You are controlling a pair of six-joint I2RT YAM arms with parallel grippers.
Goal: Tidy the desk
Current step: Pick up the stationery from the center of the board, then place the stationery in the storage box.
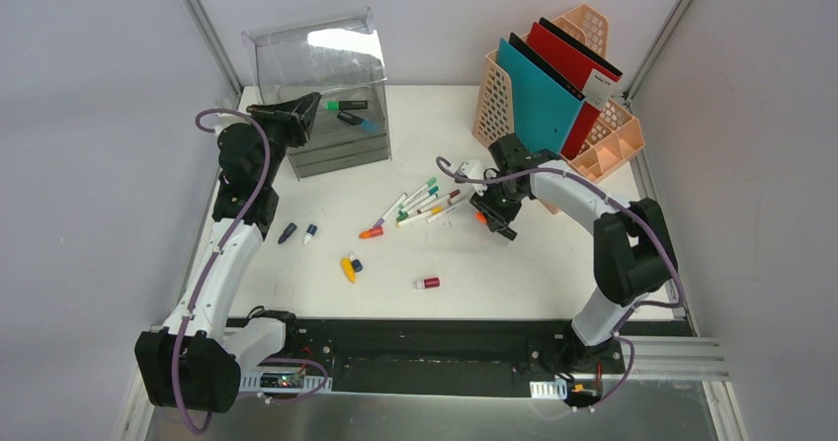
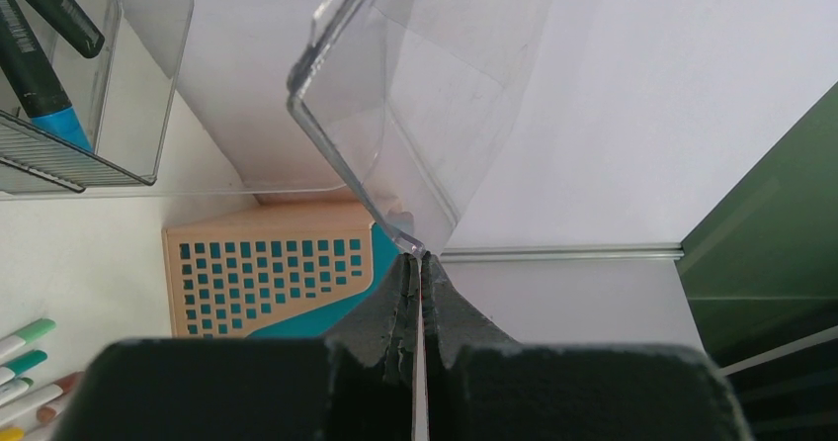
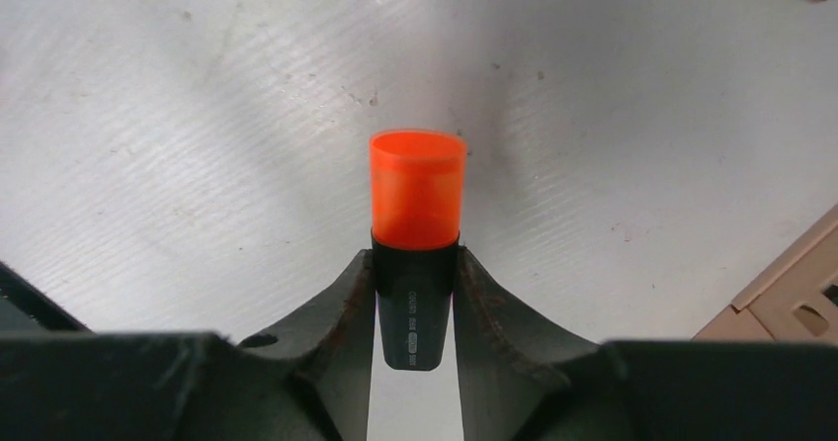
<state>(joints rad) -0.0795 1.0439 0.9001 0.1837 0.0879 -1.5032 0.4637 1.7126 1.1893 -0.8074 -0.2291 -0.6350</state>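
Drawer unit [image 1: 331, 115] back-left on desk [image 1: 534, 273], file rack [image 1: 558, 95] back-right, pens [image 1: 425, 202] betw. them

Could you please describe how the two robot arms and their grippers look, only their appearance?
The left arm and right arm have white links joined by black joints, on black bases. A mauve cable loops loosely along each. The left gripper and right gripper are black, each with two tapering matte fingers; brownish wear marks show on the right pair's inner edges.

The desk [image 1: 514, 273] is a flat white rectangle, lying level; a black and aluminium rail [image 1: 425, 347] runs along its near edge; seen close, its surface shows fine ridges and small dark scuffs.
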